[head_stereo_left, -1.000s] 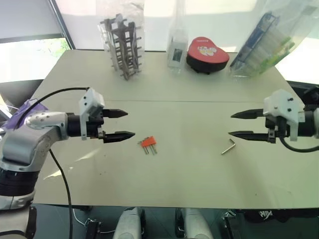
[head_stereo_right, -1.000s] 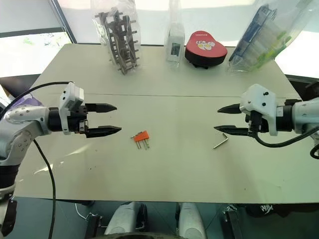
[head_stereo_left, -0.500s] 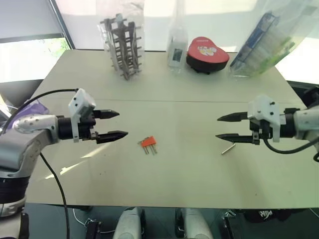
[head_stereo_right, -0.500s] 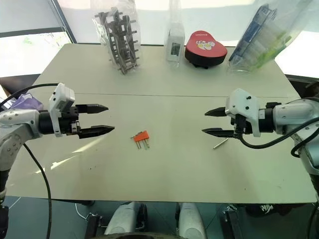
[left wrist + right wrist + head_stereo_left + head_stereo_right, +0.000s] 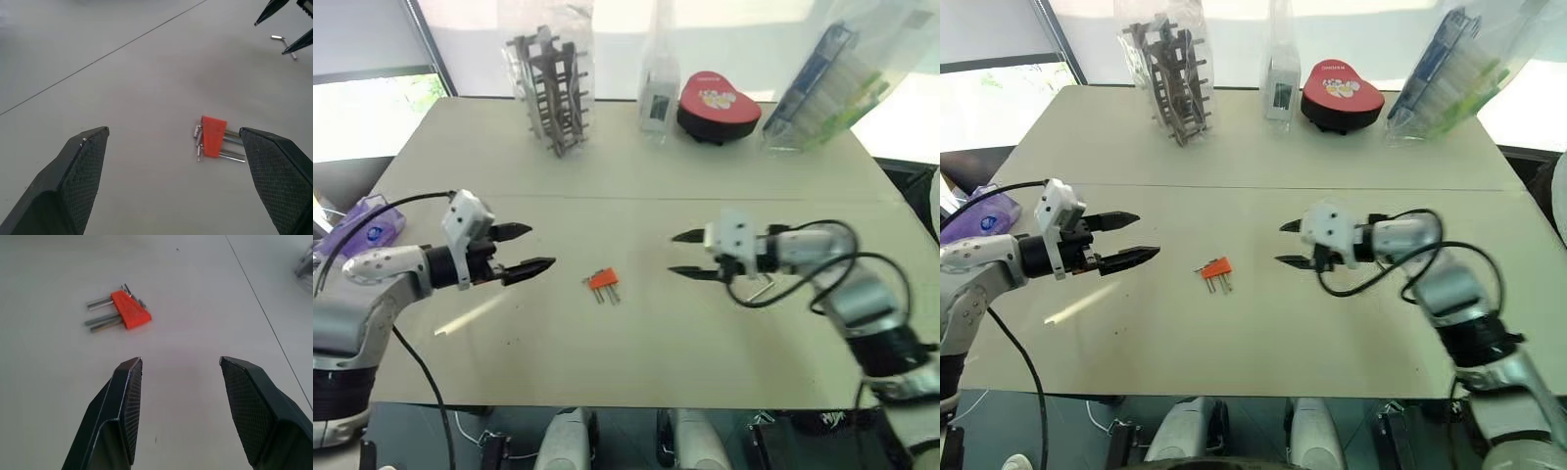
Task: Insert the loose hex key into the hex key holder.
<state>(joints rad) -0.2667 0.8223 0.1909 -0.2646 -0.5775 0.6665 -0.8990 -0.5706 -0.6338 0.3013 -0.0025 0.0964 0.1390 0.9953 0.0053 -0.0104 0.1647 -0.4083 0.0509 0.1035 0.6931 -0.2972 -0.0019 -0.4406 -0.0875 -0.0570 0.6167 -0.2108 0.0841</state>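
We are holding the left tool (image 5: 530, 251) spread wide and empty, low over the bench (image 5: 636, 166) on the left, its tips aimed right at the hex key holder (image 5: 604, 280). We are holding the right tool (image 5: 687, 255) about half spread and empty too, right of the holder, tips pointing left toward it. The holder is lying flat on the bench between the two tools, apart from both, its short grey keys sticking out toward the near side. The loose hex key (image 5: 283, 42) is lying on the bench under the right arm, behind that tool's tips, so the tool is reaching past it.

As we judge it, we are in the approach step, with nothing gripped yet. The next move calls for the right tool to come down and close on the orange block, while the left tool stays open.

We are counting one holder, one loose key and two tools. Along the far edge we are counting one red heart-shaped box (image 5: 719, 103) and three clear bags: one with a grey rack (image 5: 551, 88), one slim (image 5: 661, 88) and one on the far right (image 5: 832, 83).
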